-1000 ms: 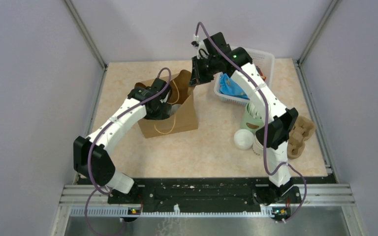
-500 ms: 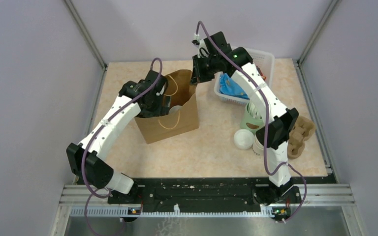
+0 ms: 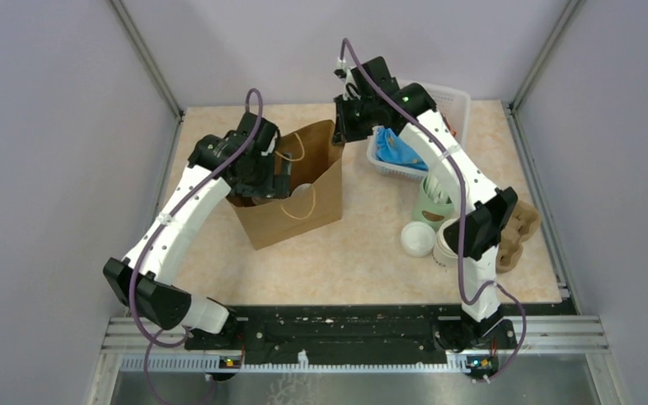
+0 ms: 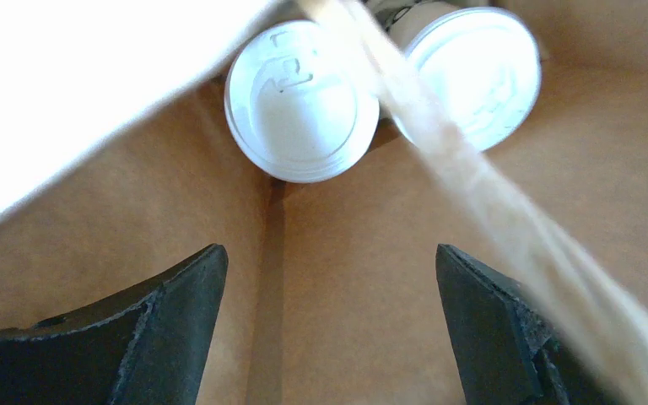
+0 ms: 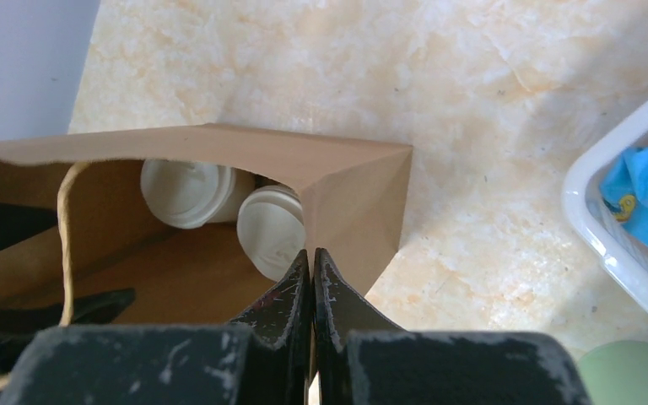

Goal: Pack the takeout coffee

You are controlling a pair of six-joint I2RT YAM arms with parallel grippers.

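Observation:
Two white lidded cups of takeout coffee [image 4: 302, 101] [image 4: 472, 76] stand side by side on the floor of a brown paper bag [image 3: 299, 211]. The right wrist view shows the same cups [image 5: 187, 192] [image 5: 272, 228] under the bag's rim [image 5: 346, 169]. My left gripper [image 4: 329, 261] hangs open in the bag's mouth, above the cups and touching neither; its fingers [image 4: 177, 321] are wide apart. From above it [image 3: 280, 175] sits at the bag's left opening. My right gripper [image 5: 312, 253] is shut on the bag's far right top edge and holds it up [image 3: 343, 133].
A white basket [image 3: 451, 105] with a blue packet [image 3: 396, 150] stands at the back right. In front of it are a pale green holder [image 3: 429, 207], a loose white lid [image 3: 418, 239] and a brown cardboard cup carrier [image 3: 519, 228]. The bag's string handle [image 4: 439, 152] crosses the left wrist view.
My left gripper has risen out of the bag toward its mouth and its jaws have spread wider. The bag now stands more upright. The right gripper has kept its pinch on the edge.

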